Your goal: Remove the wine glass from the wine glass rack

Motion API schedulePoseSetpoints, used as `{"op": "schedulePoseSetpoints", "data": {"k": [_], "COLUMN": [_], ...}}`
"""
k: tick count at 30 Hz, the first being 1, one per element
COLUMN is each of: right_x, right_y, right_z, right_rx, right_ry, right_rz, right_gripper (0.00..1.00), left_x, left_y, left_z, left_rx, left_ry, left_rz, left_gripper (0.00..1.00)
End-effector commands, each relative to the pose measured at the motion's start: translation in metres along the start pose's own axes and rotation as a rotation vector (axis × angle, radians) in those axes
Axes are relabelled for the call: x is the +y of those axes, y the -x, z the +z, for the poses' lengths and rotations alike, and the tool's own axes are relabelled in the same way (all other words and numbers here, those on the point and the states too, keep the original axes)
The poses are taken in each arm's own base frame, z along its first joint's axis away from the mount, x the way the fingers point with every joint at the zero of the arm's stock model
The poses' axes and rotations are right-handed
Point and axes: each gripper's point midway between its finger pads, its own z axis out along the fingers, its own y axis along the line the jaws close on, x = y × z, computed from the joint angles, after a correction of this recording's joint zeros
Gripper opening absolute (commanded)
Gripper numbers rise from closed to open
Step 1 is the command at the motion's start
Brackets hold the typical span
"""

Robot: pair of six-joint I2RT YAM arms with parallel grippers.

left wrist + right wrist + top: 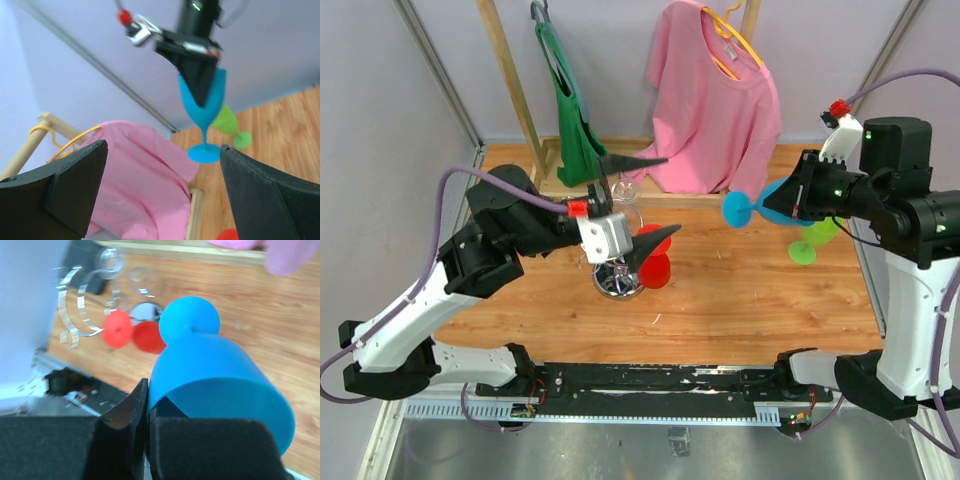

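I see my left gripper [670, 194] with its fingers spread wide above the wine glass rack [618, 283]; a red glass [656, 268] hangs upside down on the rack; my right gripper [794, 198] is clamped on the blue wine glass [765, 205], in the air well right of the rack; a pink shirt [715, 100] hangs beyond.

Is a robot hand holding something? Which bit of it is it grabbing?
The right gripper is shut on the blue wine glass, pinching the wall of its bowl at the rim. The left gripper is open and holds nothing.

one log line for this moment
right gripper: shut on blue wine glass rim, off rack | left gripper: open by wine glass rack
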Motion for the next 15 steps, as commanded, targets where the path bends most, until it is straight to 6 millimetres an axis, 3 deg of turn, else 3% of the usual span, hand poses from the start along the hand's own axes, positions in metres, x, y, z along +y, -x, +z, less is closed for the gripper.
{"op": "schedulePoseSetpoints", "data": {"k": [1,4,8,15], "right_x": [-0.083,-0.117,-0.142,-0.195], "right_y": [0.014,0.006,0.001,-0.014], "right_z": [0.032,0.061,0.094,0.134], "right_rx": [-0.040,-0.001,0.016,0.086], "right_ry": [-0.353,-0.446,-0.482,-0.623], "right_rz": [0.003,0.011,0.019,-0.009], "right_gripper": [0.01,0.01,0.01,0.01], "left_x": [0.063,0.076,0.074,0.076], "left_y": [0.034,0.036,0.035,0.029], "left_z": [-0.004,-0.011,-0.020,-0.032], "left_rx": [-0.084,-0.072,-0.060,-0.036], "left_ry": [0.292,0.350,0.362,0.411], "left_rz": [-0.261,-0.293,-0.335,-0.368], "left_gripper": [0.99,0.99,0.99,0.99]}}
